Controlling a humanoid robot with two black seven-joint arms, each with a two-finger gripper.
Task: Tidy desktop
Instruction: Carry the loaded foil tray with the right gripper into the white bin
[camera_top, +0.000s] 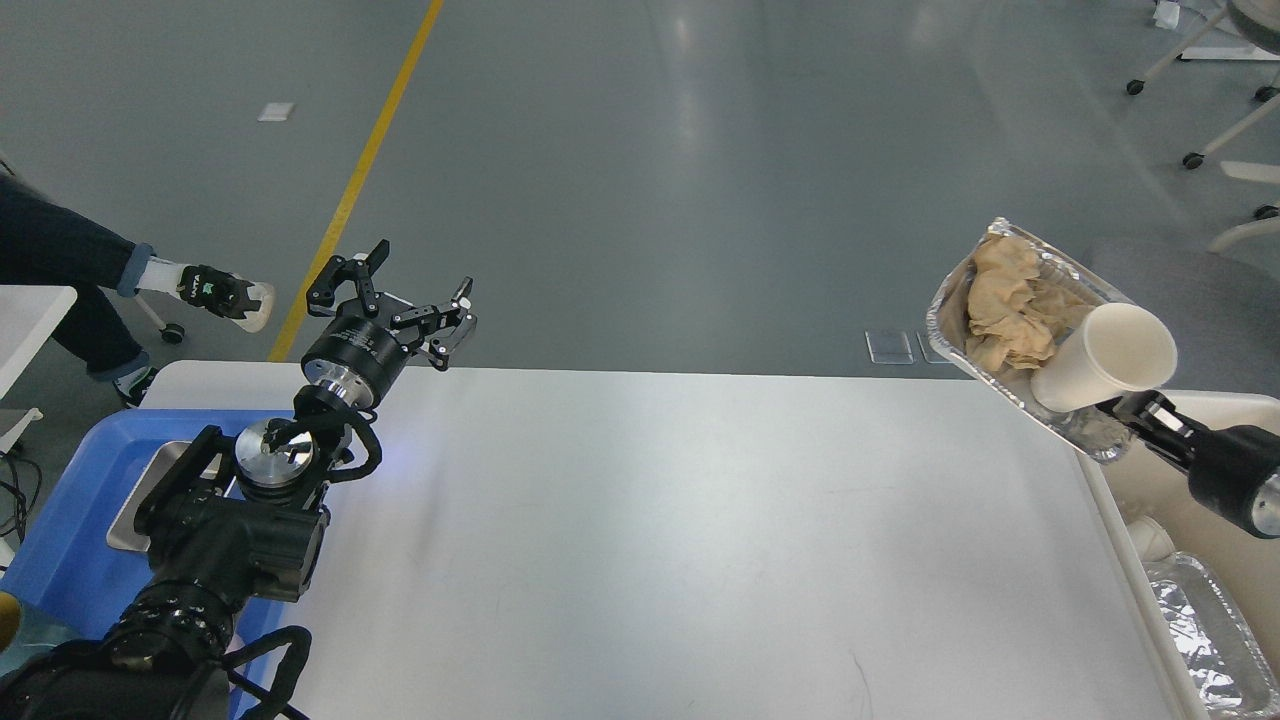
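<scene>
The white desktop (650, 540) fills the lower middle of the head view. My right gripper (1128, 412) is shut on the near rim of a foil tray (950, 320) and holds it tilted in the air, off the table's far right corner. In the tray are crumpled brown paper (1005, 300) and a white paper cup (1105, 355). My left gripper (405, 290) is open and empty, above the table's far left corner.
A blue plastic tray (70, 540) with a metal plate (140, 500) lies at the left edge. A beige bin (1190, 480) holding another foil tray (1210, 630) stands at the right. A seated person's leg (90, 270) is at far left.
</scene>
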